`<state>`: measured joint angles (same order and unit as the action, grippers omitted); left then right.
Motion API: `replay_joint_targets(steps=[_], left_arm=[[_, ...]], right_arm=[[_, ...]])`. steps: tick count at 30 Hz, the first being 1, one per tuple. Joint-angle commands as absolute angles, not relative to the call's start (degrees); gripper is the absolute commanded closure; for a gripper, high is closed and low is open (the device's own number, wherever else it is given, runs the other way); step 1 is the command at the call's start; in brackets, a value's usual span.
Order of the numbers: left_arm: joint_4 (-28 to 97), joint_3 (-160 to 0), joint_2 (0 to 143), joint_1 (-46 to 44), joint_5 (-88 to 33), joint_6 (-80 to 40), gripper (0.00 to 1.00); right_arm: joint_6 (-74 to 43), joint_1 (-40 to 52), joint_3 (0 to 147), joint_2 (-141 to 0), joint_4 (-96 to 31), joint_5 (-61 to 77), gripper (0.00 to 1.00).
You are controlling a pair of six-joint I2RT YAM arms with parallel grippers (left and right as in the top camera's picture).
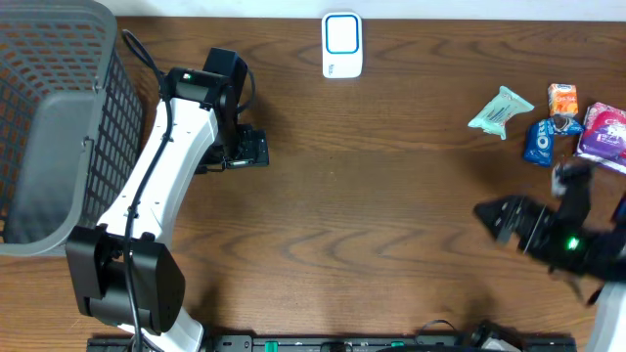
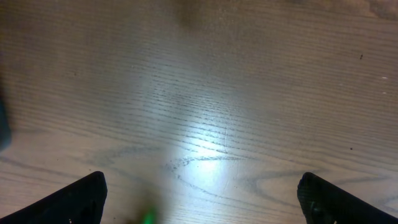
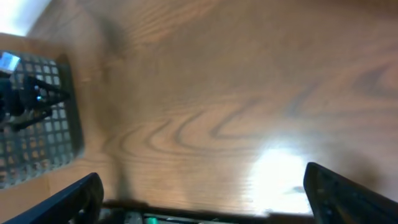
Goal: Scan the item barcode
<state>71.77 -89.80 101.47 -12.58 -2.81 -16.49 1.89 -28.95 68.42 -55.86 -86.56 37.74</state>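
Snacks point(image 1: 540, 143) lie clustered on the bench point(image 1: 391, 196), well to the right of the white scanner point(image 1: 342, 45): teal, orange, blue and purple packs, none of them held. The left fingers point(image 2: 74, 202), below and left of the scanner, are spread wide over bare wood with nothing between them. The right fingers point(image 3: 348, 199), lower right of the scanner and just below the cluster, are blurred from overhead but seem fully spread and empty. A grey basket point(image 1: 59, 117) stands far left of the scanner.

I saw the brown wooden table point(image 1: 391, 196) carrying a grey mesh basket point(image 1: 39, 59) left of the left fingers point(image 1: 256, 149), a white blue-ringed scanner point(image 1: 342, 44) beyond them, and colourful snack packets point(image 1: 540, 143) just beyond the right fingers point(image 1: 494, 213).
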Motion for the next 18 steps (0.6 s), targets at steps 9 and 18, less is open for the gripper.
replay_joint_targets(steps=[9,18], left_arm=[[71.9,-90.2,101.1,-12.6,-2.3,-16.3,0.02],[71.9,-90.2,101.1,-12.6,-2.3,-16.3,0.02]], right_arm=[[-8.1,-28.4,60.5,-48.1,-90.4,34.0,0.01],[-7.5,-28.4,60.5,-48.1,-89.0,31.1,0.01]])
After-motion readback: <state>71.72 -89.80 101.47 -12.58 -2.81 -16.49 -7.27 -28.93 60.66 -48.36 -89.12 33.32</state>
